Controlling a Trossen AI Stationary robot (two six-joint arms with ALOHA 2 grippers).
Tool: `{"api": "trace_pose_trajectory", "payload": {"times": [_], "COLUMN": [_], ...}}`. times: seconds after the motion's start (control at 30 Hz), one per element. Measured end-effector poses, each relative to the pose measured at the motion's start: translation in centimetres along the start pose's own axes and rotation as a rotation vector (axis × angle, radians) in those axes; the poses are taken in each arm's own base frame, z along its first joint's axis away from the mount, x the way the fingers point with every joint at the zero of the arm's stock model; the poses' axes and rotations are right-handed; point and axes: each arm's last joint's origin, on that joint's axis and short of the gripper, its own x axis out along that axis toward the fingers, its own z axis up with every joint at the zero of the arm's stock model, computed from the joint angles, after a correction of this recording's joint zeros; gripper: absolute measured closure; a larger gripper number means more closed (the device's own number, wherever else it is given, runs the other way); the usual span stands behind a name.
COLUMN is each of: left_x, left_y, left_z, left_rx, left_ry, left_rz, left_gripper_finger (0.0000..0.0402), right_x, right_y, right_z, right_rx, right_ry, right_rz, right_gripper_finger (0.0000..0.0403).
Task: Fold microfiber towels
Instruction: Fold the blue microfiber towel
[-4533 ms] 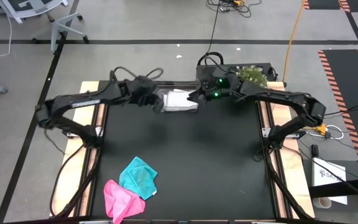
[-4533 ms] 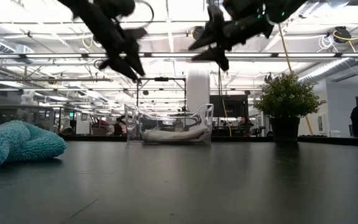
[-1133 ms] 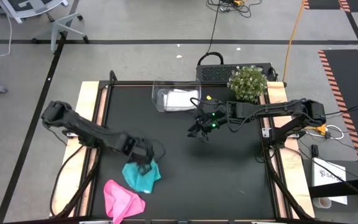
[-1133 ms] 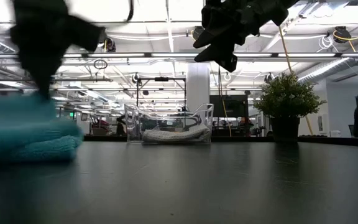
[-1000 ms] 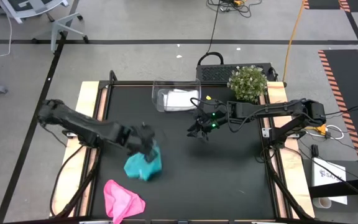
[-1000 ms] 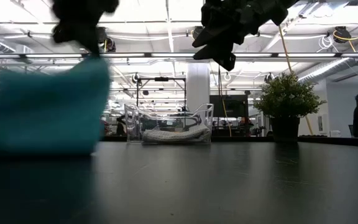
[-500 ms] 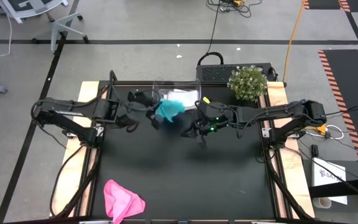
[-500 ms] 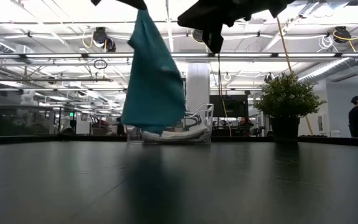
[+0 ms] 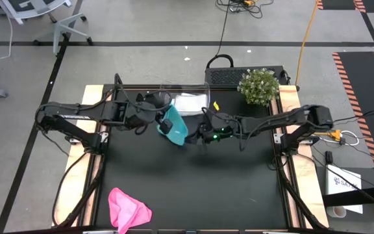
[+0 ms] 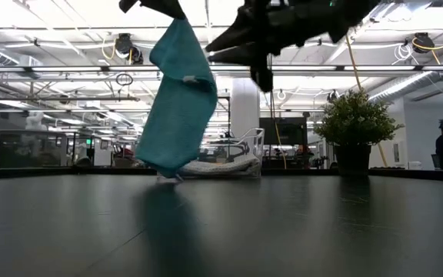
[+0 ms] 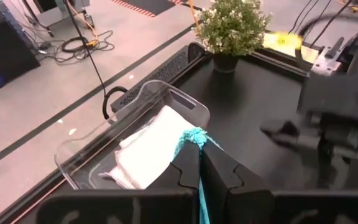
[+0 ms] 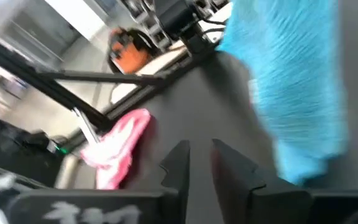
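**A:** What step is under way?

**B:** The black table [image 9: 239,188] takes up the lower middle of the high view. Near its twelve o'clock edge the left gripper [image 9: 162,120] pinches one corner of the teal microfiber towel [image 9: 174,125], which hangs in the air with its lower tip about at the tabletop. The right gripper [image 9: 202,137] sits just beside it at three o'clock, fingers narrowly parted and empty. I judge this the lift before spreading; next the right gripper needs a second corner.

**A:** And the other things?

**B:** A clear plastic tub [image 9: 193,89] at twelve o'clock holds a folded pale towel [image 9: 190,103], thick and nubbly. A leafy potted plant [image 9: 259,85] stands at one o'clock. The pink towel [image 9: 128,207] lies crumpled at seven o'clock. The teal cloth looks soft, limp and fuzzy.
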Motion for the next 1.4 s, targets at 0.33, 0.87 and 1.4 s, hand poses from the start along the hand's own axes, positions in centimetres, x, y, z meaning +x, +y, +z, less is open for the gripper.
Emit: {"api": "trace_pose_trajectory", "payload": {"times": [0.33,0.87,1.4], "left_x": [1.0,3.0,3.3], "left_y": [0.2,-1.5,-1.6], "left_z": [0.1,0.2,0.2], "left_rx": [0.016,0.069,0.078], "left_ry": [0.001,-0.012,0.001], "left_rz": [0.020,-0.087,-0.113], "left_gripper_finger": [0.0398,0.0398,0.0397], "right_x": [3.8,6.4,5.8], "right_y": [-2.0,-4.8,-4.9], "right_z": [-1.8,-2.9,-1.5], "right_rx": [0.075,0.222,0.232], "right_ry": [-0.143,-0.362,-0.423], "right_rz": [0.111,0.107,0.223], "right_gripper_finger": [0.0266,0.0254,0.0254]}}
